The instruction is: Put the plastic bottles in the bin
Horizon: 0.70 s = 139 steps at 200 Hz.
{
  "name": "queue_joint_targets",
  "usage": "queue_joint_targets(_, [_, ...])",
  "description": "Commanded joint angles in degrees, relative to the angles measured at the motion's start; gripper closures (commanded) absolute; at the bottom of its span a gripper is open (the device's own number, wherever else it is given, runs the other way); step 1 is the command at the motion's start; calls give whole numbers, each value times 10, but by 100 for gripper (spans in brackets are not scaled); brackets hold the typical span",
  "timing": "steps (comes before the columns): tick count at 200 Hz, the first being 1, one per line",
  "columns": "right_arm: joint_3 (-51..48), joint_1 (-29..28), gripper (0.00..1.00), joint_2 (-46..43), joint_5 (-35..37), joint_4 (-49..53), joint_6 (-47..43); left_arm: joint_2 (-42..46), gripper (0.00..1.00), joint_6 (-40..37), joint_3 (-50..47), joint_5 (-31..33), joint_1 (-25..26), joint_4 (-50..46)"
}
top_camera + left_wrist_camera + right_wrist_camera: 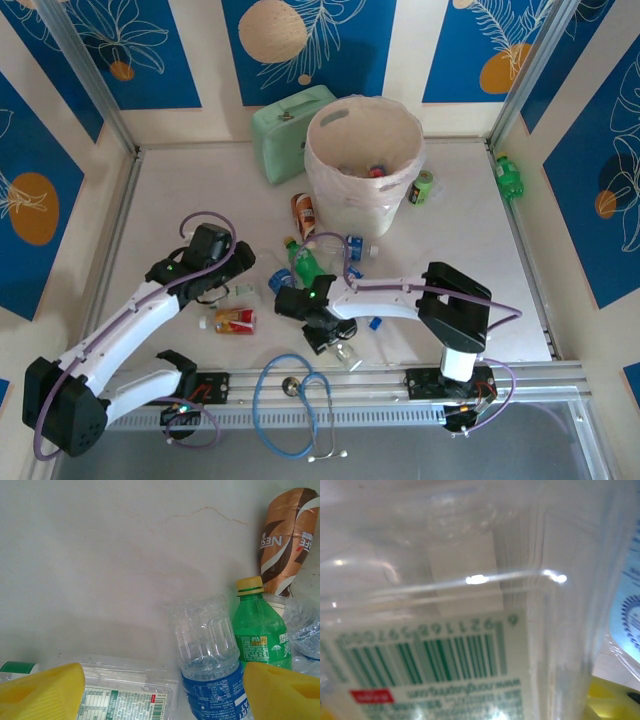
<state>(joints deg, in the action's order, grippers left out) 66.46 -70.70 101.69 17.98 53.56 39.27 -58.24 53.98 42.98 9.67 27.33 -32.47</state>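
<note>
A few plastic bottles are in the bin. Many more lie on the tabletop. The left fingers are wide open and empty. The right fingers sit at a clear bottle; I cannot tell if they hold it.

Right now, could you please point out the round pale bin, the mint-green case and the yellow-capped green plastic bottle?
Round pale bin (340,200), top view, front wall.
Mint-green case (280,140), top view, flat side.
Yellow-capped green plastic bottle (257,615), left wrist view, shoulder.

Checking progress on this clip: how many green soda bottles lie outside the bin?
2. One green bottle lies centrally, in front of the bin; the other green bottle lies far right. More may be hidden.
</note>
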Motion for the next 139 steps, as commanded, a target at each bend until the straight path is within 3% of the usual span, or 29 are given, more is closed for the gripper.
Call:
queue_joint_targets(1, [25,-7,54,-46,39,22,9,2,17,6,-1,13,-5,-15])
queue_joint_targets(38, [74,-5,55,-106,84,26,19,-4,17,8,12,15,-6,-26])
queue_joint_targets(83, [208,23,57,-180,149,49,-23,5,17,3,25,31,-7,-43])
queue_joint_targets(139, [376,173,57,-215,93,6,-103,-3,17,4,32,25,-7,-39])
